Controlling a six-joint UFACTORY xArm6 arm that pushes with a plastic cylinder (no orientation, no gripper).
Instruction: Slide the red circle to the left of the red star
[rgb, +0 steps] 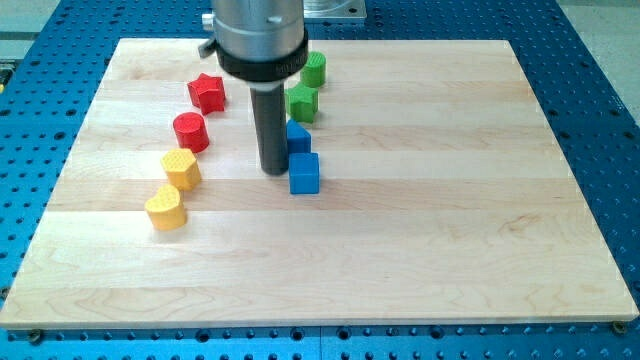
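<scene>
Resting on the wooden board (420, 250), my tip (274, 172) is touching no task block, sitting just left of the blue cube (304, 173); being a bare rod, it is holding nothing. I am seeing the red circle (190, 131) below the red star (207, 93), nearly touching it, with the yellow blocks (173, 190) just below. It is looking light, rigid and prone to rolling off a push, so I am planning a centred contact on its lower-right side.
</scene>
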